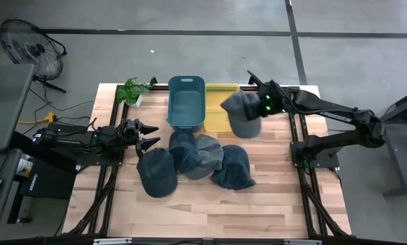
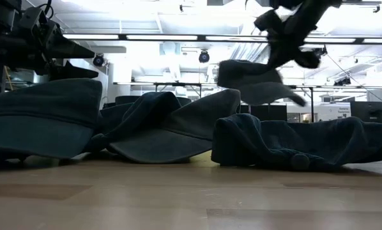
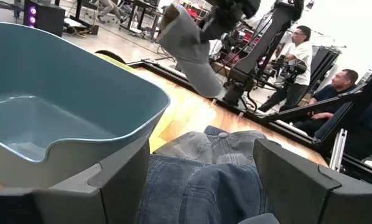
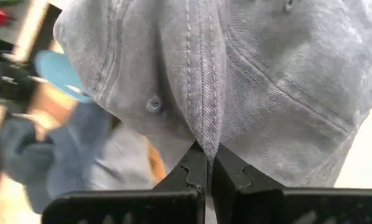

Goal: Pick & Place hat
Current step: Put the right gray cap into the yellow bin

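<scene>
A grey hat (image 1: 243, 112) hangs in the air at the yellow bin's (image 1: 217, 112) right side, held by my right gripper (image 1: 259, 105), which is shut on it. In the low view this hat (image 2: 255, 80) is well above the table. Several darker denim hats (image 1: 190, 160) lie in a heap on the wooden table, overlapping one another. My left gripper (image 1: 145, 136) stays open at the table's left, pointing level toward the heap and touching nothing. My right gripper pinches a raised fold of the hat's crown (image 4: 204, 134) along a stitched seam between its two fingers. The fingers come slanting down from the table's right. The hat is lifted clear of the table and bins, its crown bunched at the fingers and the rest hanging below.
A teal bin (image 1: 186, 102) stands at the table's far middle, the yellow bin right beside it. A small green plant (image 1: 131, 90) sits at the far left corner. Bare wood lies along the near edge (image 1: 203, 211). People sit beyond the table (image 3: 335, 87).
</scene>
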